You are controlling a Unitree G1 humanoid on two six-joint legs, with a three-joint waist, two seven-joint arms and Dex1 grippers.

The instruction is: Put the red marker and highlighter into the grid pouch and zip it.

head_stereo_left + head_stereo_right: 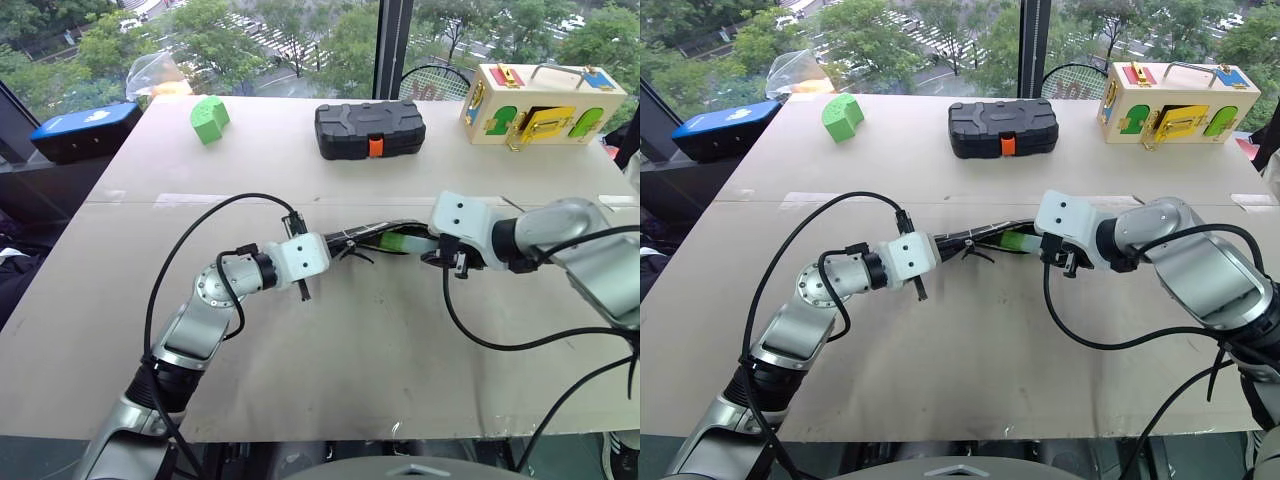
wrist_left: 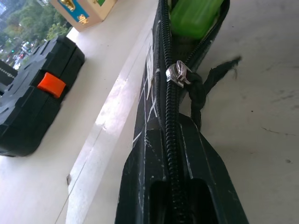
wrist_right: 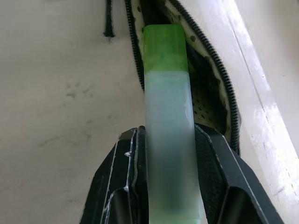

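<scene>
Right wrist view has the right gripper [image 3: 168, 177] clamped on the pale highlighter [image 3: 167, 116], whose bright green cap points into the gaping mouth of the pouch [image 3: 210, 88]. Left wrist view has the left gripper [image 2: 180, 186] pinched tight on the pouch's zippered edge, with the metal zipper pull [image 2: 178, 73] a little way beyond its fingers and the green cap past that. From the head, both grippers meet at the pouch mid-table [image 1: 330, 350], with a black case [image 1: 370, 129], a green block [image 1: 209, 119] and a wooden latch box [image 1: 540, 104] well behind.
</scene>
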